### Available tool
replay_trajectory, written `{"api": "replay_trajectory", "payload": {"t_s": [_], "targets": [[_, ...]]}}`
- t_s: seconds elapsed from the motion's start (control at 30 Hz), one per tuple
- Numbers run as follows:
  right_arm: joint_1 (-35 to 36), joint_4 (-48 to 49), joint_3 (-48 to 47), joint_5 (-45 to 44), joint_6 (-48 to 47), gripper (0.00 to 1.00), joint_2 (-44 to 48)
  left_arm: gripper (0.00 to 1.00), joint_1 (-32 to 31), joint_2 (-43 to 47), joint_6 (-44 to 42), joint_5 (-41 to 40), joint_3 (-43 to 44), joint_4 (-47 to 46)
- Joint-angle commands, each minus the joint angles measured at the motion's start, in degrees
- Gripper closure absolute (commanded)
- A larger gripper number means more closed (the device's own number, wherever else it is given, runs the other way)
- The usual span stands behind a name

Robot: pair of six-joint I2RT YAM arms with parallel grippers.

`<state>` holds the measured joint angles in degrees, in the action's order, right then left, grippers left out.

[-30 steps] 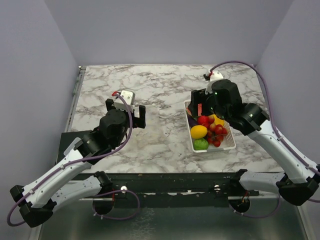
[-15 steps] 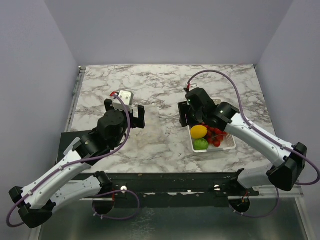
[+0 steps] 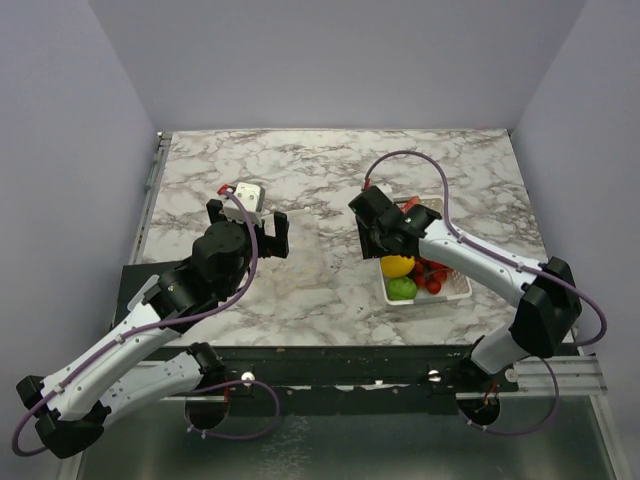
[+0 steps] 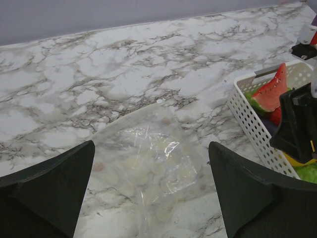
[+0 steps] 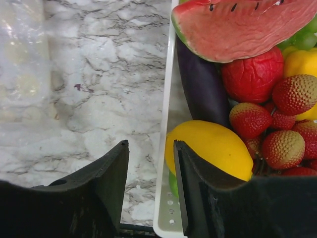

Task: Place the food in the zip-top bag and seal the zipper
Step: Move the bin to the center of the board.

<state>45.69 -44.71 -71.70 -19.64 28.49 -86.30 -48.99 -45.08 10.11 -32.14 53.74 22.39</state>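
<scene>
- two arms were at work over the marble table (image 4: 124, 59), and none of the food was in the bag yet, so the task looked barely begun
- left gripper (image 4: 151, 146): fingers spread wide and holding nothing, hung high over the zip-top bag (image 4: 148, 163), which showed between the two fingers in the left wrist view; that pose would suit coming down on the bag to pin it or lift its mouth
- the bag lay flat and slack on the marble, near the white basket (image 4: 247, 119) but apart from it; being clear, it hardly stood out from the stone
- i could not pick out the zipper, nor tell whether the mouth was open or pressed shut
- all the food sat heaped in the basket: watermelon slice (image 5: 237, 25) at one end, purple piece (image 5: 200, 84) along the bag-side wall, lemon (image 5: 213, 148) beside it, red berries (image 5: 292, 94) further in, lime (image 3: 402, 288) at the near end
- right gripper (image 5: 151, 148): a narrow gap between its fingers, nothing held, set astride the basket's bag-side wall, with one finger over bare marble and the other over the lemon
- that straddle suggested taking the wall itself, perhaps to drag or tip the basket toward the bag, though contact could not be told
- the light basket might skid or spill if pinched off-centre
</scene>
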Motion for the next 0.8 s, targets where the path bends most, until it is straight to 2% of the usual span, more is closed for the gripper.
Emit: {"api": "replay_trajectory", "payload": {"t_s": [0.0, 0.23, 0.37, 0.77], "targets": [[0.36, -0.67, -1.80, -6.09, 1.66, 0.53, -3.70, 0.01, -0.15, 0.78, 0.35, 1.24, -0.65, -0.44], [0.19, 0.68, -2.91, -9.46, 1.27, 0.59, -7.75, 0.01, -0.14, 0.95, 0.47, 1.30, -0.65, -0.46], [-0.14, 1.69, -2.92, -9.23, 1.03, 0.65, -9.62, 0.01, -0.16, 0.81, 0.50, 1.33, -0.74, -0.48], [-1.38, 5.05, -0.71, -8.21, 0.07, 0.72, -11.71, 0.01, -0.14, -0.21, 0.61, 0.91, -0.82, -0.49]]}}
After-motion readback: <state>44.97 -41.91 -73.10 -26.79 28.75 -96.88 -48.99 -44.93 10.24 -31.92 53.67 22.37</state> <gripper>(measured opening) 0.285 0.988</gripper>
